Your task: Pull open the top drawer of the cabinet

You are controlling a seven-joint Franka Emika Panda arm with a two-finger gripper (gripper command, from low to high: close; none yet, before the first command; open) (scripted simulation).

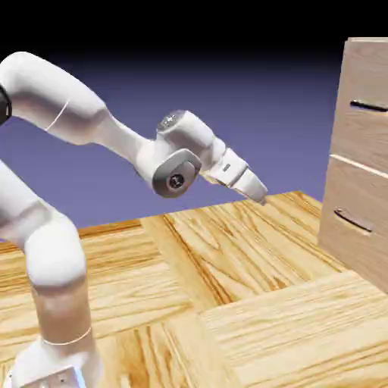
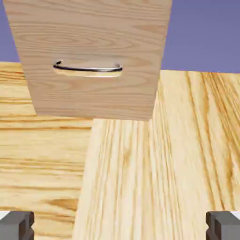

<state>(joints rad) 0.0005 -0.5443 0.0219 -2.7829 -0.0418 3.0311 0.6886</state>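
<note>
The cabinet [image 1: 350, 254] stands at the exterior view's right edge, a light wood box with two stacked fronts. Its top drawer [image 1: 362, 136] looks flush with the front and carries a thin dark handle [image 1: 369, 106]. My gripper [image 1: 261, 197] hangs in the air well to the left of the cabinet, lower than that handle, tilted down toward the floor. In the hand view the grey fingertips [image 2: 17, 225] sit far apart at the bottom corners, so the gripper [image 2: 120, 226] is open and holds nothing. That view shows only the cabinet's [image 2: 93, 93] lower front; the top drawer is out of it.
The lower drawer [image 1: 356, 197] has its own dark handle [image 1: 352, 220], seen in the hand view as a curved bar [image 2: 87, 69]. A wooden plank floor [image 1: 227, 303] stretches between the arm's base and the cabinet.
</note>
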